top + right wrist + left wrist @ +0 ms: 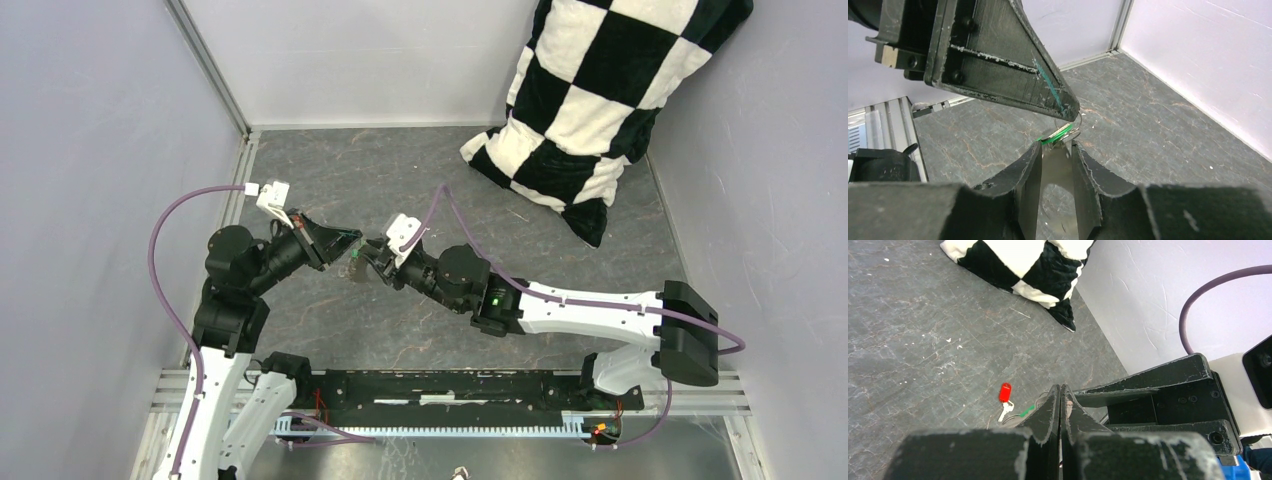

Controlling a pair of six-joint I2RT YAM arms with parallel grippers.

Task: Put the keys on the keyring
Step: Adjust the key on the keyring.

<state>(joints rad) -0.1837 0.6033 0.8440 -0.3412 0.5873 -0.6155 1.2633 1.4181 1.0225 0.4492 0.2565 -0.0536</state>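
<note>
Left claw: fingers pressed together, whether anything is pinched cannot tell. Its tip meets thin wire ring just above right claw. Right claw grips grey keyring, held upright between fingers. Green key edge-on at keyring top. Red key flat on table, mid-table, just beside claw tips. Checkered pillow fills far right corner. Bare table runs from claws to far left corner.
</note>
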